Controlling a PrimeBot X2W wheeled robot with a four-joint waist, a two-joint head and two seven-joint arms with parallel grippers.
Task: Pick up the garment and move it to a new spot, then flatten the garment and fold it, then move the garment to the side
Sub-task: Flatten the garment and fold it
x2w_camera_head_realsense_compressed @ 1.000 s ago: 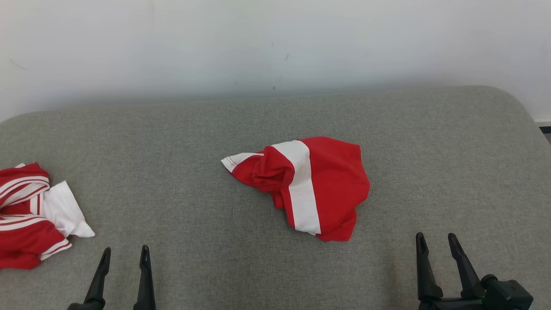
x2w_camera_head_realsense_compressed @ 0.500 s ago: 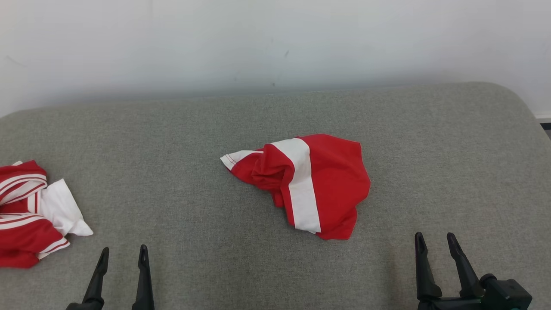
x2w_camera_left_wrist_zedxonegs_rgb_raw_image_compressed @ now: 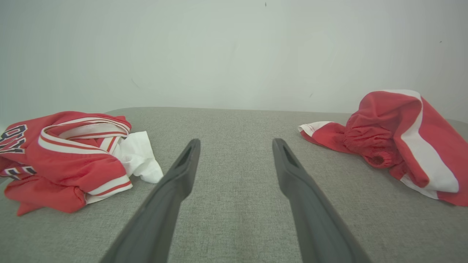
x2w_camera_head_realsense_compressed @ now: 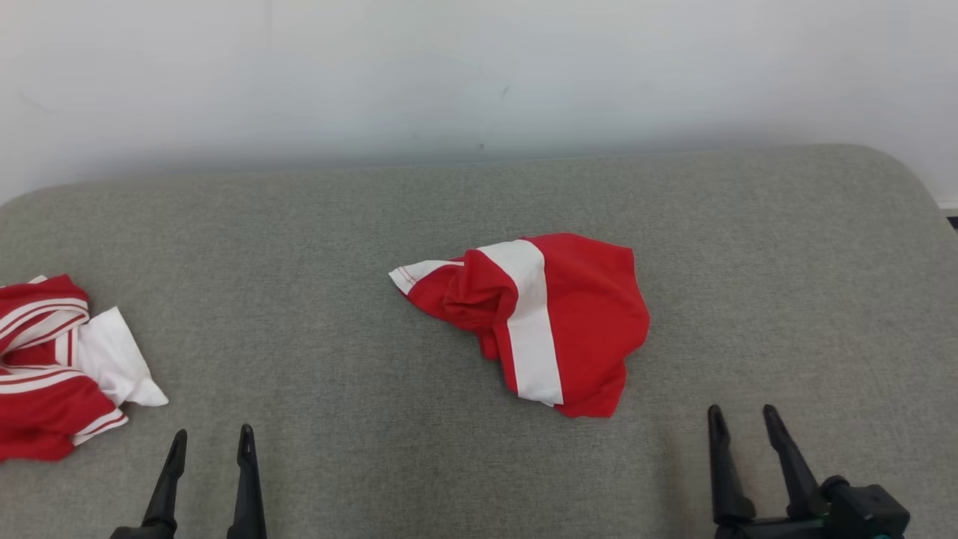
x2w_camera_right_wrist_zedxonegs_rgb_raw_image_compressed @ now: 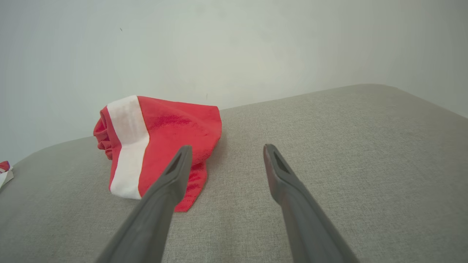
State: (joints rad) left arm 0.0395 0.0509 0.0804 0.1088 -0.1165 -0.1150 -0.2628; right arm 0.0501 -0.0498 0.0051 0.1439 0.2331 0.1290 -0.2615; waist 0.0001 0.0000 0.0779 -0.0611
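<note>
A crumpled red garment with a broad white stripe (x2w_camera_head_realsense_compressed: 584,314) lies in a heap at the middle of the grey fabric surface (x2w_camera_head_realsense_compressed: 337,247). The left wrist view has it at the right (x2w_camera_left_wrist_zedxonegs_rgb_raw_image_compressed: 402,131), and the right wrist view has it ahead to the left (x2w_camera_right_wrist_zedxonegs_rgb_raw_image_compressed: 172,124). My left gripper (x2w_camera_head_realsense_compressed: 212,433) (x2w_camera_left_wrist_zedxonegs_rgb_raw_image_compressed: 237,141) is open and holds nothing, low at the near left. Near the front right, my right gripper (x2w_camera_head_realsense_compressed: 742,410) (x2w_camera_right_wrist_zedxonegs_rgb_raw_image_compressed: 227,147) is open too, just short of the garment's near right corner. Neither touches the cloth.
A second heap of red and white striped clothing (x2w_camera_head_realsense_compressed: 45,367) (x2w_camera_left_wrist_zedxonegs_rgb_raw_image_compressed: 62,160) lies at the surface's left edge, beside my left gripper. A pale wall (x2w_camera_head_realsense_compressed: 479,75) rises right behind the far edge. The surface's right corner (x2w_camera_head_realsense_compressed: 898,172) is rounded.
The whole head picture has shifted slightly, so the camera moved. My right gripper has edged a little to the left. The garment lies as before.
</note>
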